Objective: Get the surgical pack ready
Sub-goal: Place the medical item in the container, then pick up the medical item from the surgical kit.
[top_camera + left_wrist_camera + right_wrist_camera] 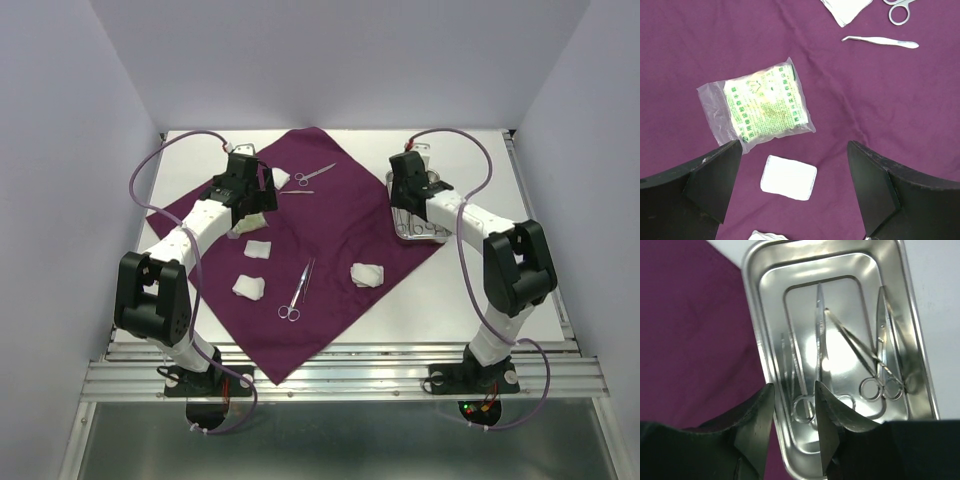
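Observation:
The deep-purple cloth (330,230) lies spread as a diamond. My left gripper (246,196) hovers open over its left part, above a green-printed plastic packet (765,107) and a white gauze pad (789,177); between its fingers (720,175) the pad shows, lying on the cloth. My right gripper (793,390) is over the steel tray (754,320) at the cloth's right corner. Its jaws stand apart above the ring handle of scissors (819,340) lying in the tray. Another scissor-like instrument (880,365) lies beside them. Long scissors (297,290) rest on the cloth near the front.
Small scissors (315,175) and tweezers (880,41) lie on the cloth's far part. Gauze wads sit at the left (247,287), the middle left (258,249), the right (367,274) and the back (281,177). White walls close in the table on three sides.

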### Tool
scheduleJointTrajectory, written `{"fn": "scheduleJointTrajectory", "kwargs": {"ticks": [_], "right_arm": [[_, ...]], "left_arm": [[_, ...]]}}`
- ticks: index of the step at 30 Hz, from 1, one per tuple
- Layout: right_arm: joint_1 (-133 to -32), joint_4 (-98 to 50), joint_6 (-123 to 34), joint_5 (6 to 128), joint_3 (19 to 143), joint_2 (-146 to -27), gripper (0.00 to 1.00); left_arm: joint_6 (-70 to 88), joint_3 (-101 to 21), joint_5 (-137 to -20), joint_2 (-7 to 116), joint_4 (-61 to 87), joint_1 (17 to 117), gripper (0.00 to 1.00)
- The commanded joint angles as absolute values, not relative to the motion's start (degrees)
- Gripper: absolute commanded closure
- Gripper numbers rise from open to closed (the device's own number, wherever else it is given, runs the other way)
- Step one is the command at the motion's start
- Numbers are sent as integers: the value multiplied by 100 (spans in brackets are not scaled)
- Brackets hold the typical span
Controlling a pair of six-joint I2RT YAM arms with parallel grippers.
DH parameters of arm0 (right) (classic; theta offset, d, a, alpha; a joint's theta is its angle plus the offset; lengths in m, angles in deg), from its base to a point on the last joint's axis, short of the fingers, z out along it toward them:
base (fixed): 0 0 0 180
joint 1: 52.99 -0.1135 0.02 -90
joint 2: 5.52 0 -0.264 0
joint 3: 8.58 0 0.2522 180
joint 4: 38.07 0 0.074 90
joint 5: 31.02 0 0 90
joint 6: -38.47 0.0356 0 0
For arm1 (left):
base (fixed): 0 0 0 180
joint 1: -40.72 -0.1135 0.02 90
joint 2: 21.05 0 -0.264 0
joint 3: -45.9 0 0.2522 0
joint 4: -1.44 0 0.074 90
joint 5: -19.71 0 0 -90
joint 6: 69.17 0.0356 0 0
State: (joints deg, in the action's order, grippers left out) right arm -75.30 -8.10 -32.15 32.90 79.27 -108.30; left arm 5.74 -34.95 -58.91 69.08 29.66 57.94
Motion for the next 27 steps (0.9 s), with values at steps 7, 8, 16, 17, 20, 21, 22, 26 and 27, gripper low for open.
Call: {"fn": "scheduleJointTrajectory", "kwargs": {"ticks": [7,8,16,17,20,21,22,26,27], "right_arm": [[-9490,-252,-2306,3648,8209,-10668,52],[-9666,-243,-2148,3675,8226,-10738,52],[-10889,-163,-1637,4017,8394,-11433,50],[-10950,-198,-1619,4061,8394,-11468,50],[-11082,-286,-1602,4219,8350,-11547,44],[-11083,-312,-1602,4246,8341,-11556,43],[-11083,-348,-1610,4281,8332,-11565,43],[-11083,-339,-1698,4334,8455,-11687,44],[-11083,-313,-1707,4334,8490,-11740,44]], "left_arm": [[466,-3897,-5640,6456,3278,5804,1],[448,-3897,-5623,6412,3287,5804,1],[264,-3870,-5236,6394,3331,5734,1],[263,-3870,-5244,6403,3331,5734,1],[263,-3809,-5297,6438,3279,5725,1],[263,-3800,-5323,6438,3270,5725,1],[272,-3791,-5350,6438,3261,5725,1],[307,-3782,-5385,6482,3243,5716,1],[307,-3782,-5394,6500,3252,5716,1]]}}
